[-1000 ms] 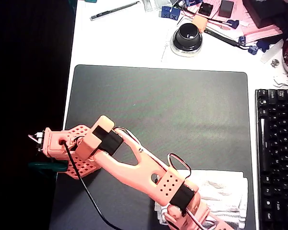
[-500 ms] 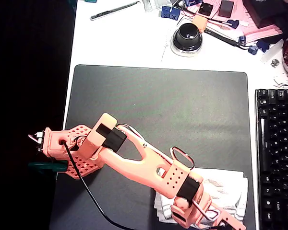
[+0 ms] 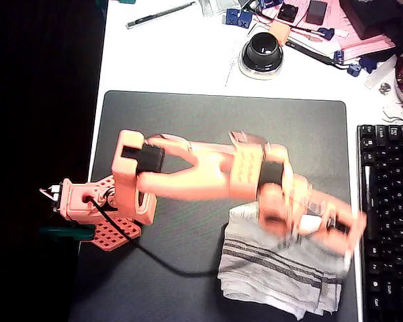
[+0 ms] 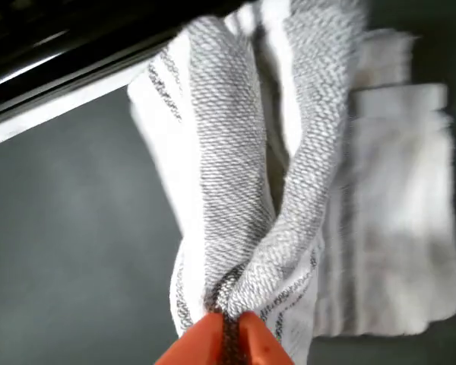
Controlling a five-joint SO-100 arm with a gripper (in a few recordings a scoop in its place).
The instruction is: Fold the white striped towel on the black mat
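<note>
Rumpled white striped towel [image 3: 277, 272] on black mat [image 3: 208, 127], one end lifted

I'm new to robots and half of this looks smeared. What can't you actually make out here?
- Hand: motion-blurred in the overhead view; its outline is lost.
- Towel: the arm covers its upper edge there; its far part is blurred in the wrist view.
- Keyboard: cut off by the right and bottom edges.
- Mat: the bottom edge cuts it off.

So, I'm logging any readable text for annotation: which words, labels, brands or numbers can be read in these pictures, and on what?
None can be read.
Keyboard: key legends too small and blurred.
Pink papers at the top right: no legible print.
White striped towel, black mat, gripper: no text on them.
</note>
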